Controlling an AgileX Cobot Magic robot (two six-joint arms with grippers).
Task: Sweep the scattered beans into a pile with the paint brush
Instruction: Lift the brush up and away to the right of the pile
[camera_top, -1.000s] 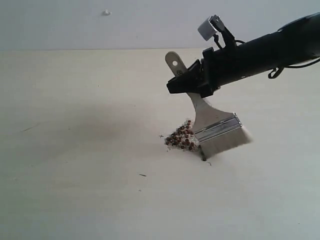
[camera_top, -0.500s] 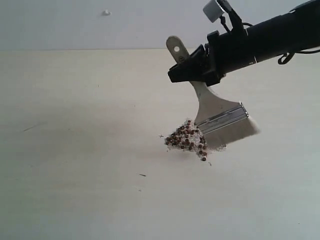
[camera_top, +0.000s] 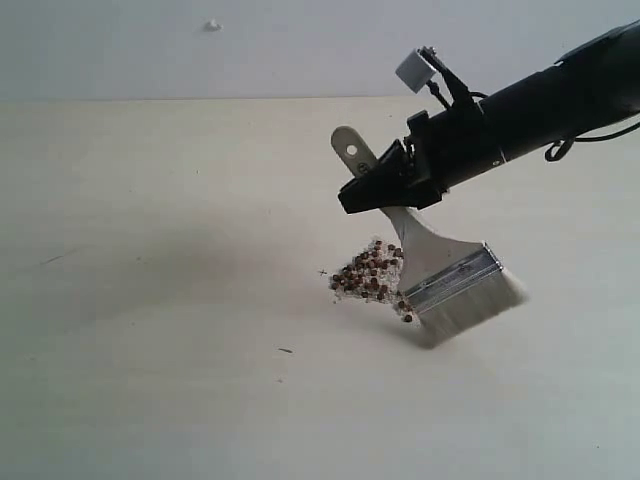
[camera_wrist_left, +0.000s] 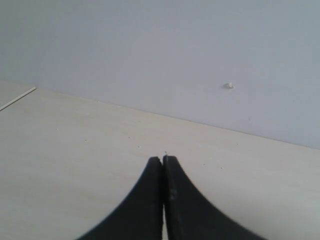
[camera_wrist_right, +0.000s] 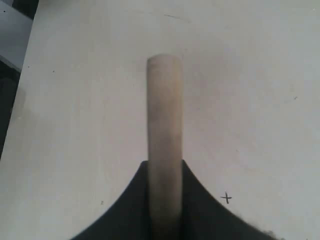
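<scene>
Above the table (camera_top: 150, 300), my right gripper (camera_top: 383, 187) clamps the paint brush (camera_top: 452, 282) handle. Only the exterior view shows its bristles, seemingly touching the pile (camera_top: 368, 272). My left gripper (camera_wrist_left: 163, 161) is pressed together, empty.

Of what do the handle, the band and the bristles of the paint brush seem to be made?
Paint brush: handle, probably bare light wood, pale beige and matte. Band, likely metal, silver with a bright sheen. Bristles, pale whitish and soft-edged; natural or synthetic fibre cannot be told.
</scene>
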